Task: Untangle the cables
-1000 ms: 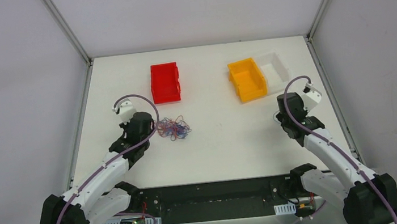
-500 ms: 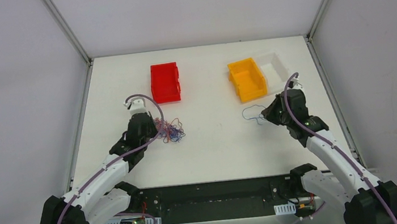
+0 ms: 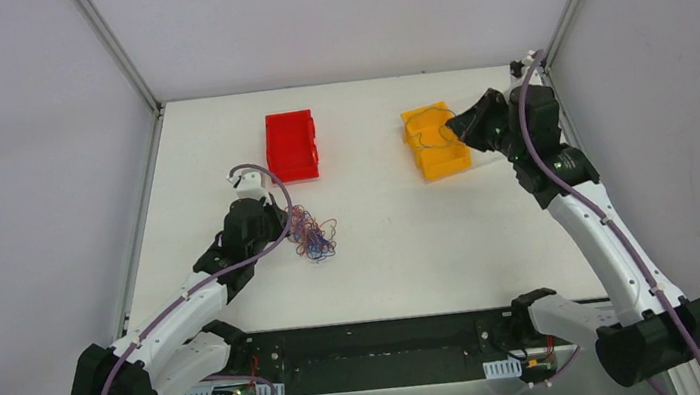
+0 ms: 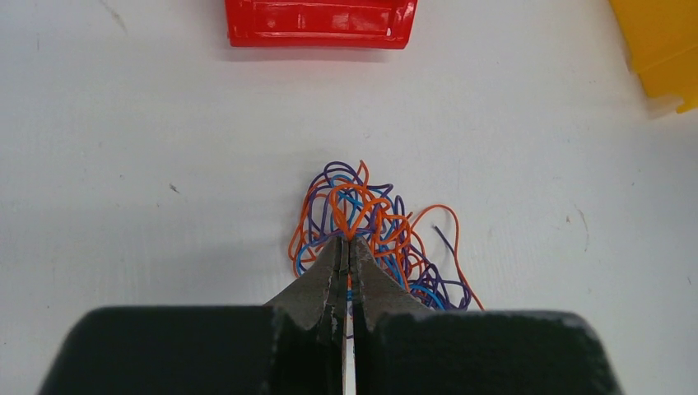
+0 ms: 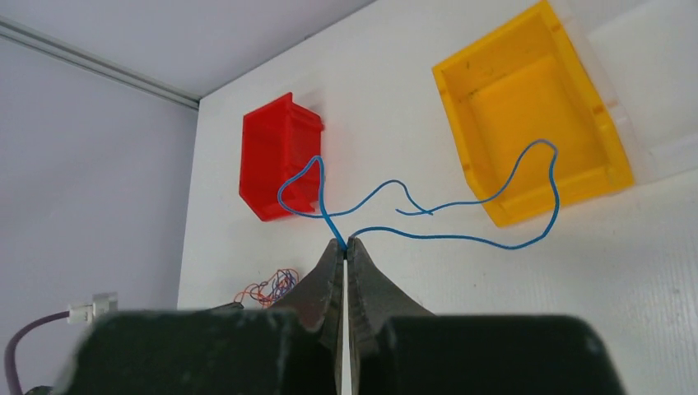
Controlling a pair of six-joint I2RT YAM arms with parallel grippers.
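**Top view and both wrist views, one moment.** My left gripper [image 4: 346, 240] has its jaws pressed together on orange strands at the near edge of the knot of cables [image 4: 374, 222]. The knot is a small tangle of orange, blue and purple wires on the white table [image 3: 393, 253]. It sits on the arms' side of the red bin [image 3: 291, 145] and apart from it. I cannot tell from these views whether the knot is lifted or resting flat.

My right gripper [image 5: 346, 243] is raised over the far right of the table. Its jaws are closed tip to tip (only the thin wire sits between them), pinching a single blue cable [image 5: 461, 237]. That cable trails from the tips in loose curls, separate from the knot. In the top view it shows above the yellow bin [image 3: 436, 142], and I cannot tell whether it touches the bin. In the right wrist view the knot appears small, beside the left arm.
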